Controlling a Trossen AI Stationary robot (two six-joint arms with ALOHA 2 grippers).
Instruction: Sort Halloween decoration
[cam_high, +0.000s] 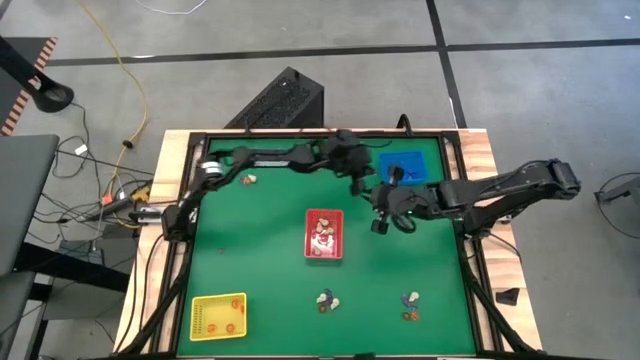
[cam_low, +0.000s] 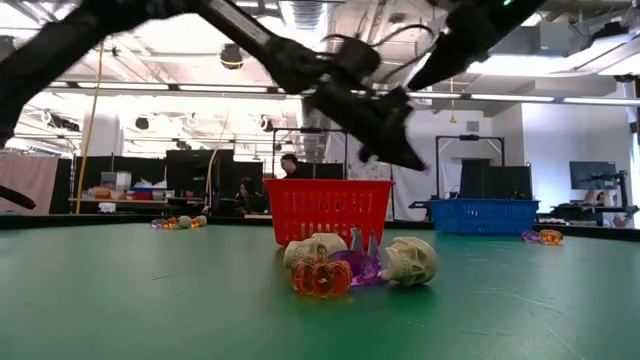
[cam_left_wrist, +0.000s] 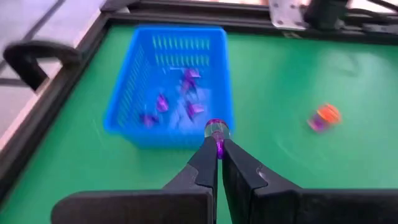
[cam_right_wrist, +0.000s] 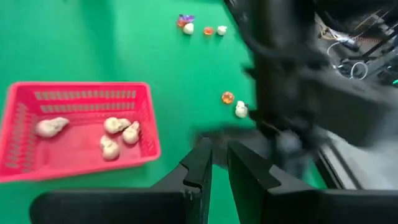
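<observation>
Your left tool (cam_left_wrist: 217, 144) is clamped on a small dark purple translucent trinket (cam_left_wrist: 217, 130), held just short of the blue slotted plastic tray (cam_left_wrist: 140, 128), whose purple pieces lie straight ahead past the near wall. Your right tool (cam_right_wrist: 219, 163) hangs over the green counter (cam_high: 260, 290) beside the red tray (cam_right_wrist: 152, 134); fingers narrowly parted, apparently empty.

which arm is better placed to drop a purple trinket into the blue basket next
The left: its pincer is shut on a small purple plastic trinket right by the blue plastic basket. The right pincer looks empty, beside the red plastic basket.
</observation>
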